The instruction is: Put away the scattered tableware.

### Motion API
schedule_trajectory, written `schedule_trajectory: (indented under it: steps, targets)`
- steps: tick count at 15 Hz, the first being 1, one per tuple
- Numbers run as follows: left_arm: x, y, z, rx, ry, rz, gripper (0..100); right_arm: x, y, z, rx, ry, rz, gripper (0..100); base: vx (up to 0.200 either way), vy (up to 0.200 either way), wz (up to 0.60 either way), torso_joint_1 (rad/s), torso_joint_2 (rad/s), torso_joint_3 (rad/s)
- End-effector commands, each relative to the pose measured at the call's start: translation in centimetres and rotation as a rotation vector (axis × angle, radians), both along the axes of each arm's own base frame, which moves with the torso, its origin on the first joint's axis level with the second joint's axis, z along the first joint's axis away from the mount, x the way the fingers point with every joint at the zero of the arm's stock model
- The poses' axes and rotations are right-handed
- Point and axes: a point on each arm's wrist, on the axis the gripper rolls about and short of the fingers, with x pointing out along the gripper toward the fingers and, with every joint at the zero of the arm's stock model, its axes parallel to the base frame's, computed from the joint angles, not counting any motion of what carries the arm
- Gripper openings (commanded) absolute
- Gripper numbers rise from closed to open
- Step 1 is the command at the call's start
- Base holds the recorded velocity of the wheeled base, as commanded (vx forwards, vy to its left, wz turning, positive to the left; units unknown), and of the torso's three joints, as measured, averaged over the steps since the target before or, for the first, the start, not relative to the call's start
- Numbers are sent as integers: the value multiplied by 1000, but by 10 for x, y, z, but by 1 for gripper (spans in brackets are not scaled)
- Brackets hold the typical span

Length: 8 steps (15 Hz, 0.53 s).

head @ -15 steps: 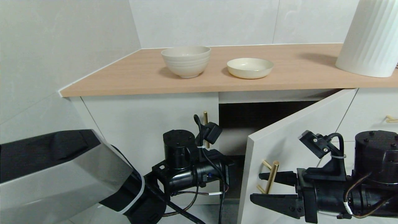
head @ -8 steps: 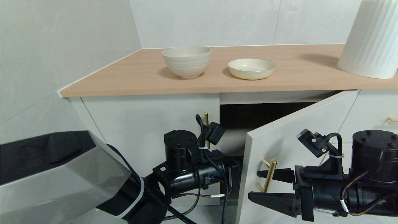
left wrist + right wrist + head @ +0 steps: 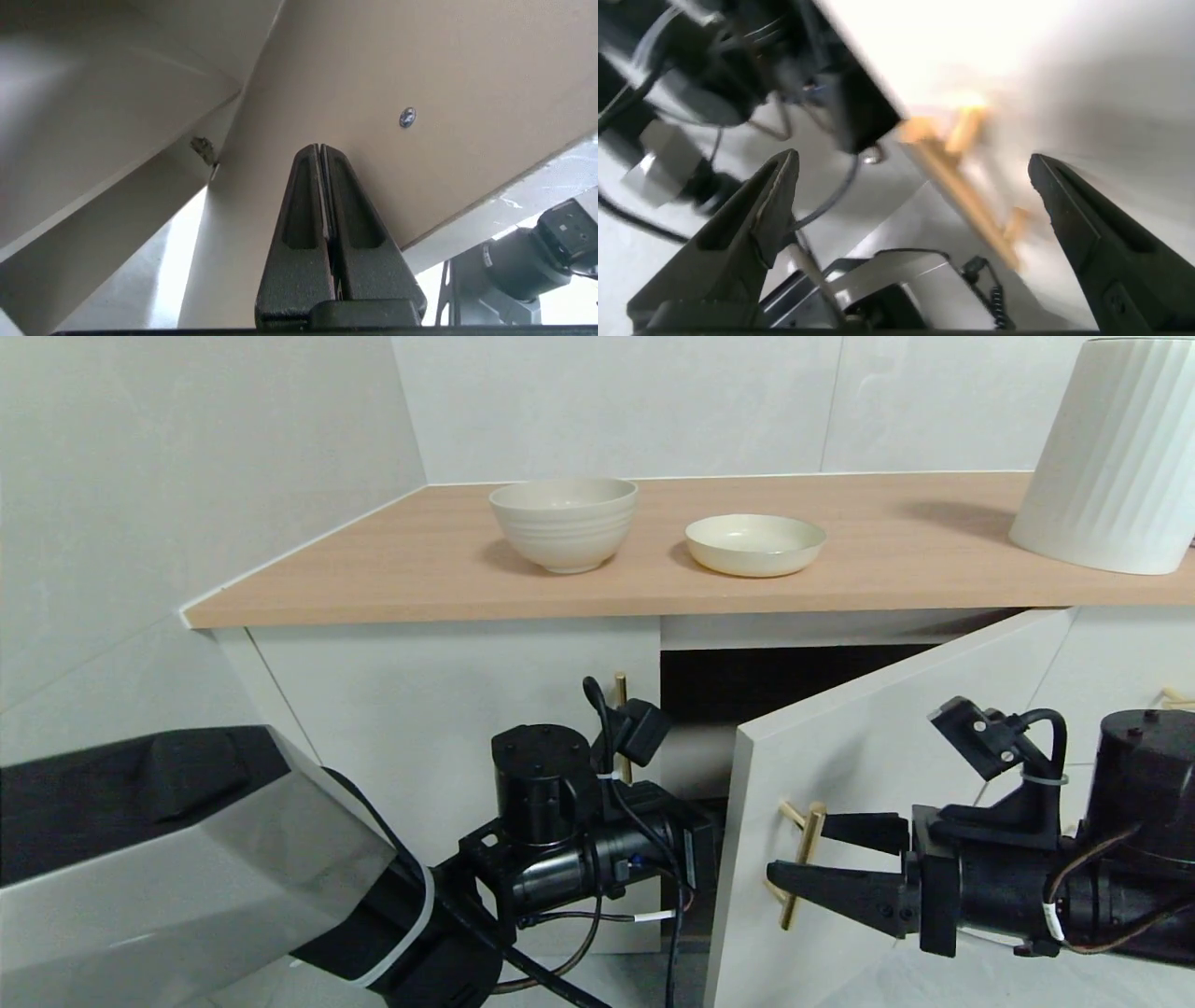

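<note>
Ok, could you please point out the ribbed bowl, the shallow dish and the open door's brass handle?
ribbed bowl (image 3: 564, 527), head view, on its outer ribbed wall.
shallow dish (image 3: 754, 535), head view, on its inner base.
brass handle (image 3: 810, 847), head view, on the bar's upper half.

Two walls of large pale tiles meet at a corner: the left wall (image 3: 187, 476) and the back wall (image 3: 653, 401). A wood-grain countertop (image 3: 401, 569) runs along the back wall from that corner, above a white cabinet (image 3: 766, 627). The left-hand door (image 3: 448, 700) is closed, with an upright brass handle (image 3: 619, 691) at its inner edge. The right-hand door (image 3: 868, 728) stands ajar, swung outward, with a brass bar handle (image 3: 801, 863) near its free edge; the interior (image 3: 775, 677) behind it is dark. A white ribbed vessel (image 3: 1111, 457) stands at the countertop's right end. The floor (image 3: 271, 980) is light grey. Lighting is even, and shadows on the countertop are soft.
</note>
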Motion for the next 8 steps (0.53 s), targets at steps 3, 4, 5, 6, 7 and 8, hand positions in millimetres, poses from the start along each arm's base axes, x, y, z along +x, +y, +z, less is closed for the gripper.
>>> schedule_trajectory:
  steps: [3,4,5,6,7,8]
  targets:
    - [-1,0,3,-6,-4,-14,0,2,-18,4,1,-15,-79,100,0,0,0,0,0,0]
    - [-1,0,3,-8,-5,-14,0,-6,-21,5,-12,9,-80,100,0,0,0,0,0,0]
    - [-1,0,4,-9,-6,-14,0,-15,-26,6,-36,43,-85,100,0,0,0,0,0,0]
    - [-1,0,4,-10,-8,-14,0,-27,-31,10,-53,68,-89,100,0,0,0,0,0,0]
    - [-2,-2,4,-8,-5,-18,0,-37,-37,17,-59,67,-115,100,0,0,0,0,0,0]
    - [-2,-3,4,-9,-6,-20,0,-42,-41,23,-67,51,-173,100,0,0,0,0,0,0]
